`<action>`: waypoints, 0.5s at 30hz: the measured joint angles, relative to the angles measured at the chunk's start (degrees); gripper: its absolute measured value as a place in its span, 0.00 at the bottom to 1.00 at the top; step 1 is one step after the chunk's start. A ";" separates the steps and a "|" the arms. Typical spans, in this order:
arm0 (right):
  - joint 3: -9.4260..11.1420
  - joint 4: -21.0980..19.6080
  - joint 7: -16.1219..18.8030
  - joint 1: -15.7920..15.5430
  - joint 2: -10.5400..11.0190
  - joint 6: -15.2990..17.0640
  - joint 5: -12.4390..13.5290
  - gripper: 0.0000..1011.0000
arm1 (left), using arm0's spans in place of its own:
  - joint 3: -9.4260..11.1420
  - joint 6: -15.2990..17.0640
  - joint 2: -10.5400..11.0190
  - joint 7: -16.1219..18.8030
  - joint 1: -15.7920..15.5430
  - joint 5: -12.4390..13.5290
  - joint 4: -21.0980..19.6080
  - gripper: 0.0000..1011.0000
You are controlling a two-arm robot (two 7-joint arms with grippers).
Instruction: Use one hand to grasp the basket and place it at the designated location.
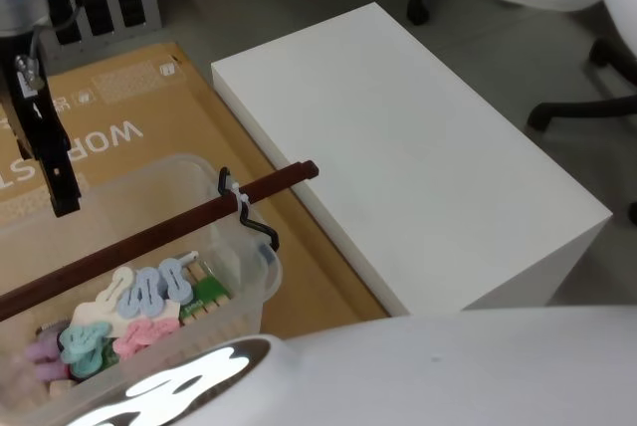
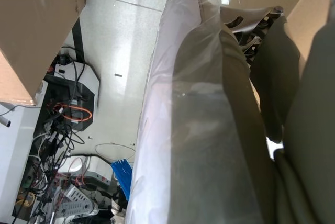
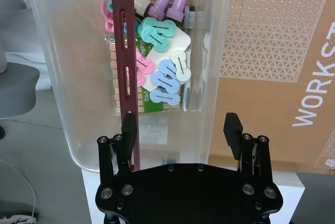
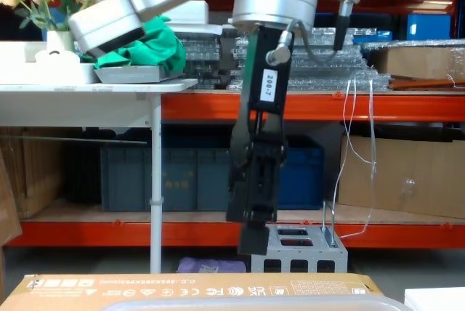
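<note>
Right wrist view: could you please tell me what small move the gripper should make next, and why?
Probably a small sideways shift toward the handle bar. The right gripper hangs open above the basket, but the bar lines up with one finger, not the gap, so descending now would likely strike it.

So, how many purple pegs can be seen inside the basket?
2. One purple peg and a second lie side by side at one end of the basket, next to the teal clips. More may be hidden under the other clips.
</note>
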 joint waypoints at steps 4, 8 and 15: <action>-0.32 -0.55 0.12 0.34 0.56 0.14 0.03 0.99 | 0.00 0.00 0.00 0.00 0.00 0.00 0.01 0.00; -0.65 -1.93 0.73 0.82 1.51 0.47 0.72 0.99 | 0.00 0.00 0.00 0.00 0.00 0.00 0.00 0.00; -0.94 -3.21 1.16 1.16 2.16 0.88 1.43 0.99 | 0.00 0.00 0.00 0.00 0.00 0.00 0.00 0.00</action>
